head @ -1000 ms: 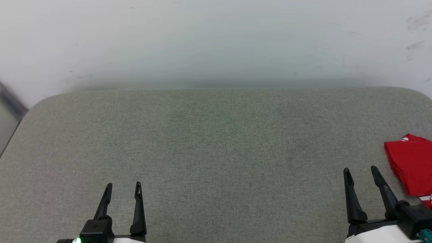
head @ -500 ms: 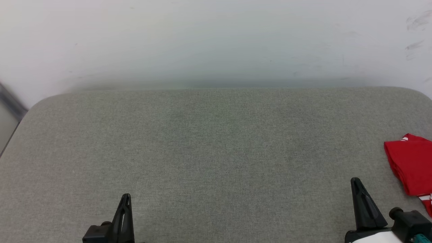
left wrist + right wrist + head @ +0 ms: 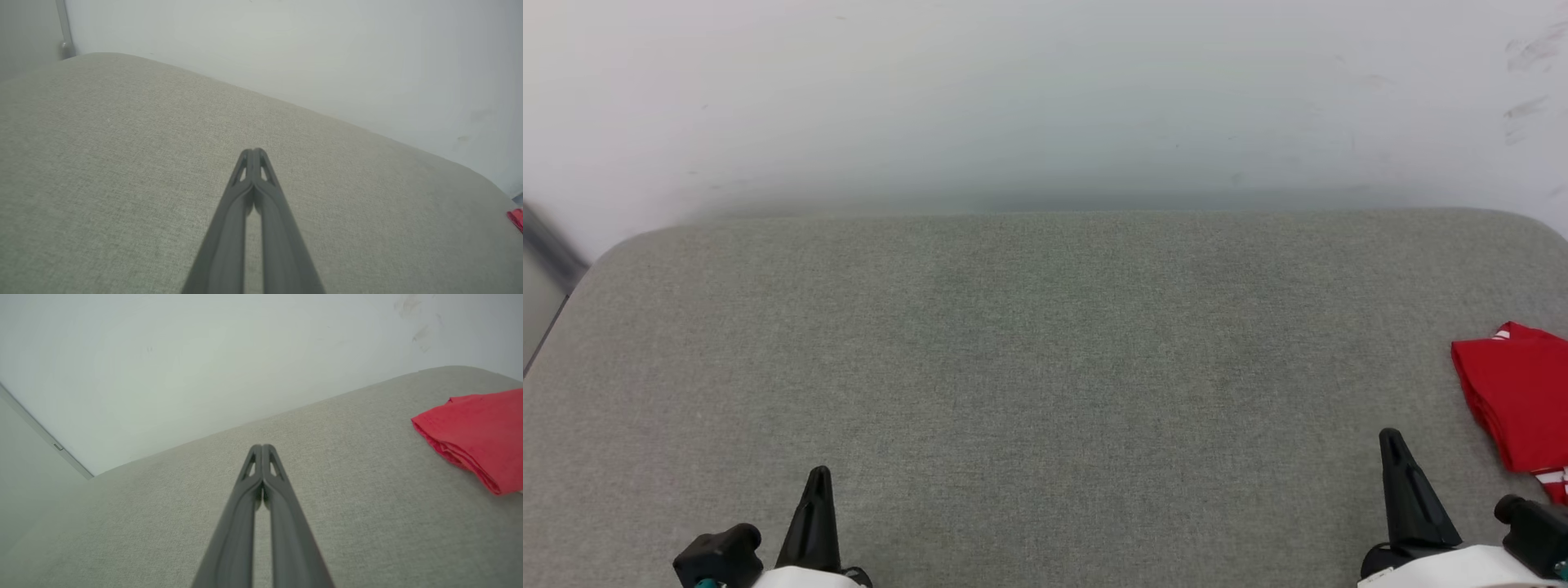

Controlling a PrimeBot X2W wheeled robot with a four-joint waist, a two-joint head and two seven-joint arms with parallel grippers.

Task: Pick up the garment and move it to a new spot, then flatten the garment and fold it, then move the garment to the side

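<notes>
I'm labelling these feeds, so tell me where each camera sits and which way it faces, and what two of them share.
Head view: on the head, facing forward and down over the grey table to the wall; left pincer lower left, right pincer lower right, both shut.
Left wrist view: on the left wrist, facing along its shut pincer across the table to the wall.
Right wrist view: on the right wrist, facing along its shut pincer, likewise.
Shared: the folded red garment, right edge of all three.

The garment (image 3: pixel 1515 396) lies on your surface (image 3: pixel 1045 367) at the right edge. Behind the surface is the wall (image 3: pixel 1045 98). Your right end effector (image 3: pixel 1391 438) is near the garment.
</notes>
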